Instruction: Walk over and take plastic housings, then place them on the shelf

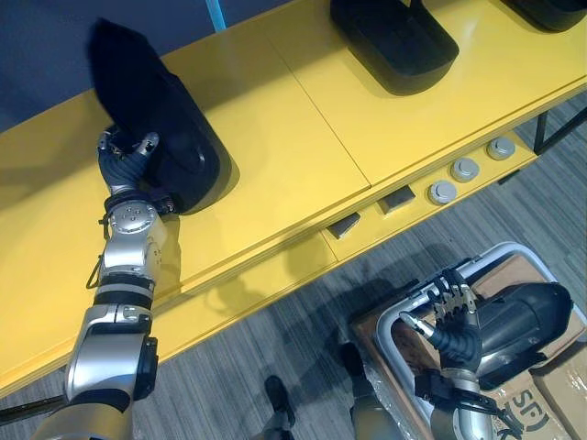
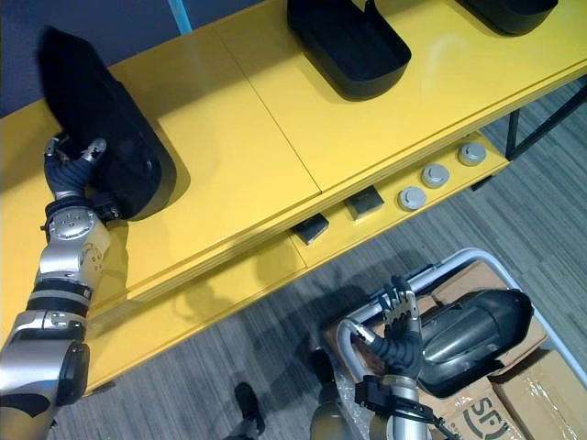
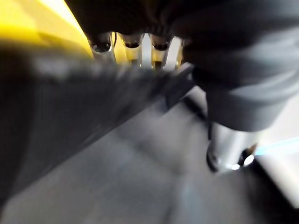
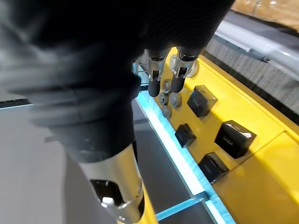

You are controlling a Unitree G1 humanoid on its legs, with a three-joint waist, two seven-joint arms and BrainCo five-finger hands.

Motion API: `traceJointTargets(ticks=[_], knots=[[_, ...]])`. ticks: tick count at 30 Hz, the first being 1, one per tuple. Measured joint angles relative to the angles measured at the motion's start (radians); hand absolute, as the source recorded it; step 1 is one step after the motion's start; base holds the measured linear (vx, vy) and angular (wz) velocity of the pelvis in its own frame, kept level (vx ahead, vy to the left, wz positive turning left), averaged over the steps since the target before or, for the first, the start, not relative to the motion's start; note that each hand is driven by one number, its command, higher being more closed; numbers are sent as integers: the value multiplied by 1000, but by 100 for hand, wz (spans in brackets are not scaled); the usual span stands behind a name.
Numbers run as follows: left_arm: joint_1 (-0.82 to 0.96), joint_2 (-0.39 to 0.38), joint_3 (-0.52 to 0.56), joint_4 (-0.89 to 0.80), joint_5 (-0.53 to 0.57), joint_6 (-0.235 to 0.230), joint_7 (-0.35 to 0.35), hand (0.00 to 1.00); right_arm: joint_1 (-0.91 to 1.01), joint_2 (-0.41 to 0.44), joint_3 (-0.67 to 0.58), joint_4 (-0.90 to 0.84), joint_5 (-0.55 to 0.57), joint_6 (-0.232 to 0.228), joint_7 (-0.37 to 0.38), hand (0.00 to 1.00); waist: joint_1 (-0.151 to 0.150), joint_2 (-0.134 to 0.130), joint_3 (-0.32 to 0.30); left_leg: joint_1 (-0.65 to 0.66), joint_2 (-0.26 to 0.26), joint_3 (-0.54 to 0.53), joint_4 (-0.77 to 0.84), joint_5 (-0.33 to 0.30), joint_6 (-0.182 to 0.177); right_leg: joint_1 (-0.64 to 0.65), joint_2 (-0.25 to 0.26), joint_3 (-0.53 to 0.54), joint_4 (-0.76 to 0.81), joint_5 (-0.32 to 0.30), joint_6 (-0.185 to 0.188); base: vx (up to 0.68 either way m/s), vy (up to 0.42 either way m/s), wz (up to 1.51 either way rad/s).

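A black plastic housing [image 1: 179, 128] stands tilted on the yellow shelf [image 1: 303, 137] at the left. My left hand [image 1: 124, 165] is letting go of its near rim, fingers over the edge and thumb on the other side; the left wrist view has that rim [image 3: 70, 121] running between fingers [image 3: 133, 51] and thumb. Low on the right, my right hand [image 1: 454, 335] hangs above the floor with its fingers straight and nothing in it. Just beyond it, another dark housing [image 1: 527, 321] lies in a white-framed cart [image 1: 396, 344].
Two more black housings [image 1: 394, 41] [image 1: 555, 11] rest farther along the shelf. The lower ledge at the shelf's front carries round grey knobs [image 1: 465, 169] and small black blocks [image 1: 344, 225]. Cardboard boxes [image 1: 559, 385] sit in the cart. Grey carpet lies below.
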Motion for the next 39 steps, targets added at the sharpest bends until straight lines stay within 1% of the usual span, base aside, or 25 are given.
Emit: traceJointTargets(ticks=[2,4,10,12,16,18,19,21,23,24,26,27,28,29,30,31,32,33,34,35,36,37,38,39], knots=[[-30,36,-33,5,38,1,-27,0,6,2,15,1,1,0,14,0,0,0,1,1,0,6,1,0,0,-3,2,14,2,0,0,11,53,-7],[-57,52,-60,30,61,1,-40,0,6,5,24,4,2,0,24,0,0,0,2,1,0,13,1,-1,-1,-8,2,19,6,0,0,8,61,-10],[-93,52,-66,78,76,25,-47,0,33,8,40,9,21,0,33,0,-4,-2,16,6,5,24,2,-1,-2,-10,7,23,12,0,0,7,52,-6],[-93,52,-66,78,69,30,-47,0,33,8,38,9,21,0,33,0,-3,-2,16,7,6,24,3,-1,-2,-9,8,22,12,0,0,12,56,0],[-93,49,-65,52,-10,29,-43,0,33,9,38,9,19,1,33,0,-2,-2,16,7,5,19,3,-1,-2,-6,7,19,12,0,0,11,56,4],[-91,42,-56,-1,-31,29,-35,0,32,9,36,9,18,2,33,0,1,-2,16,12,5,11,3,-1,-2,2,6,13,12,0,0,15,52,10],[-88,35,-52,-45,-33,28,-14,0,29,8,35,9,16,3,33,0,3,-2,16,21,5,5,3,-1,-2,15,5,6,11,-1,-1,24,53,16],[-74,14,-4,-143,-26,25,18,0,25,8,29,3,-4,4,33,0,3,-2,16,38,6,-6,-1,-1,-2,36,7,-11,9,-1,-1,24,51,14],[-16,-1,83,-307,10,3,73,0,8,4,12,-25,-55,4,32,0,11,-1,14,62,4,-5,-10,-1,-2,59,8,-13,4,-1,-2,17,44,0],[4,-7,105,-349,21,-3,83,0,-1,1,3,-36,-66,4,32,100,12,-2,11,65,3,-5,-12,-1,-2,64,7,-14,0,-1,-2,11,42,1],[108,-55,185,-518,105,-16,146,0,-58,-21,-32,-68,-132,4,28,100,26,-2,-25,70,3,-8,-17,-1,-2,70,7,-18,-6,-1,-2,19,38,5],[141,-72,202,-557,129,-21,163,0,-82,-31,-38,-73,-145,4,24,100,29,-1,-39,72,3,-12,-20,0,-2,75,7,-21,-10,-1,-2,50,25,14],[206,-112,228,-628,171,-27,192,0,-120,-45,-43,-75,-165,4,17,100,30,0,-68,79,4,-25,-28,3,-4,90,6,-37,-22,-1,-2,58,20,26],[271,-156,244,-708,214,-28,215,0,-160,-59,-41,-78,-181,3,9,100,39,-1,-95,83,5,-37,-29,3,-4,102,7,-51,-27,-1,-2,58,20,29],[307,-179,249,-749,246,-29,225,0,-181,-62,-40,-79,-188,2,6,100,46,-1,-107,85,5,-42,-29,3,-4,108,7,-59,-29,-1,-2,43,16,26],[366,-218,257,-822,292,-30,238,0,-215,-64,-39,-79,-202,1,2,100,56,1,-120,88,5,-53,-29,4,-4,118,6,-68,-33,-1,-2,39,22,20],[478,-283,257,-943,370,-33,259,0,-278,-65,-36,-79,-210,0,-4,100,78,1,-138,89,5,-57,-29,4,-5,123,6,-73,-35,-2,-2,43,29,22],[541,-323,256,-999,421,-39,263,0,-310,-66,-27,-78,-222,-1,-10,100,90,2,-145,89,4,-65,-29,6,-6,128,3,-81,-38,-2,-2,21,21,23],[587,-351,251,-1033,447,-41,264,0,-332,-66,-20,-75,-223,-1,-13,100,95,3,-148,87,3,-79,-29,8,-5,133,0,-93,-40,-3,-3,0,11,32],[657,-395,225,-1083,473,-45,264,0,-359,-64,-10,-66,-223,-4,-16,100,101,5,-158,80,0,-91,-29,12,-5,133,-3,-108,-40,-5,-2,-11,19,45],[757,-446,181,-1141,504,-55,257,0,-401,-60,11,-35,-223,-8,-19,100,107,4,-169,68,-4,-110,-30,17,-6,132,-7,-125,-40,-7,-2,-23,31,49],[823,-478,140,-1167,521,-72,248,0,-430,-59,27,-3,-223,-9,-20,100,116,5,-176,59,-5,-123,-31,22,-5,129,-9,-136,-40,-8,-2,-47,41,53],[914,-515,72,-1198,530,-88,226,0,-482,-54,63,62,-223,-10,-21,100,129,5,-176,48,-9,-140,-33,28,-3,128,-14,-158,-39,-8,-2,-49,36,42],[958,-534,34,-1211,531,-96,212,0,-513,-46,83,104,-223,-10,-25,100,138,5,-176,39,-12,-149,-33,33,-2,124,-16,-167,-37,-8,-2,-48,28,36]])
